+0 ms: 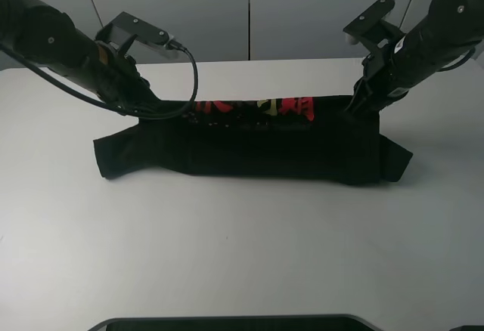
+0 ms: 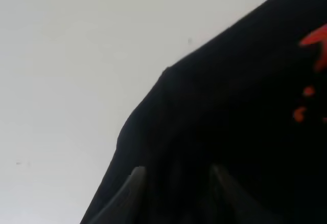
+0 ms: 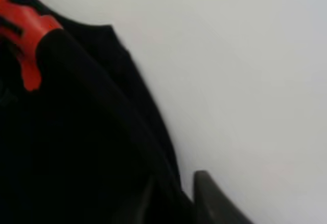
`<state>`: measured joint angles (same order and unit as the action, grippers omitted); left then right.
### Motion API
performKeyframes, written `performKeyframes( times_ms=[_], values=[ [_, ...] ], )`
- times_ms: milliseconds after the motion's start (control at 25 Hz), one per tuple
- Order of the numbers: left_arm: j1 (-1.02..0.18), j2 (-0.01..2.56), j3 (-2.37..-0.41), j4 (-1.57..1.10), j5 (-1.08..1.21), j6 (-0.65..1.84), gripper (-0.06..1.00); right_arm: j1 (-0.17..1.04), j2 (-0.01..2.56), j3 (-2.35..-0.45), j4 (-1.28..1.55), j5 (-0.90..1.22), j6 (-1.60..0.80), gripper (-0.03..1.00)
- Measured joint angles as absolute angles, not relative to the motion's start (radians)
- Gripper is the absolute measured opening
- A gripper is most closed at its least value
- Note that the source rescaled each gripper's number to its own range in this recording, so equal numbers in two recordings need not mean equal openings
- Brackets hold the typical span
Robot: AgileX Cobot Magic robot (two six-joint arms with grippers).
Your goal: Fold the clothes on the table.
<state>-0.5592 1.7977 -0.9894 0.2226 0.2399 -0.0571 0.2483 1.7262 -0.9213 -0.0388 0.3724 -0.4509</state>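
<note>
The black T-shirt (image 1: 249,146) lies as a wide folded band across the middle of the white table (image 1: 242,248). Its red and yellow characters (image 1: 291,107) show along the far edge, and a sleeve sticks out at each end. My left gripper (image 1: 155,106) is at the far left corner of the band and my right gripper (image 1: 359,103) at the far right corner. The far edge runs straight and taut between them. In the left wrist view the fingertips (image 2: 135,183) straddle black cloth (image 2: 245,121). In the right wrist view the fingertips (image 3: 204,196) pinch the cloth's edge (image 3: 66,132).
Grey wall panels (image 1: 249,13) stand behind the table's far edge. A dark flat object (image 1: 227,323) lies at the near edge. A black cable (image 1: 193,74) loops from the left arm over the shirt's far left corner.
</note>
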Motion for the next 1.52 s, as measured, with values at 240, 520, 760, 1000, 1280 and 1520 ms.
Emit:
performKeyframes(
  times_ms=[240, 520, 760, 1000, 1280, 1520],
  values=[
    [-0.559, 1.798, -0.989, 0.223, 0.229, -0.198, 0.98, 0.248, 1.726, -0.921, -0.042, 0.379, -0.296, 0.98],
    [-0.559, 1.8, -1.104, 0.186, 0.519, -0.258, 0.99, 0.248, 1.726, -0.964, -0.042, 0.55, -0.033, 1.0],
    [-0.552, 1.864, -1.198, 0.15, 0.697, -0.238, 0.99, 0.248, 1.726, -0.985, 0.0, 0.65, 0.063, 1.0],
    [-0.473, 1.917, -1.203, 0.074, 0.726, -0.193, 0.99, 0.248, 1.727, -0.985, 0.039, 0.703, 0.108, 1.0],
    [-0.411, 1.981, -1.207, -0.079, 0.733, -0.037, 0.99, 0.248, 1.772, -0.989, 0.04, 0.701, 0.153, 1.0],
    [-0.411, 2.022, -1.207, -0.082, 0.733, -0.03, 0.99, 0.248, 1.82, -0.989, 0.04, 0.682, 0.174, 1.0]
  ],
)
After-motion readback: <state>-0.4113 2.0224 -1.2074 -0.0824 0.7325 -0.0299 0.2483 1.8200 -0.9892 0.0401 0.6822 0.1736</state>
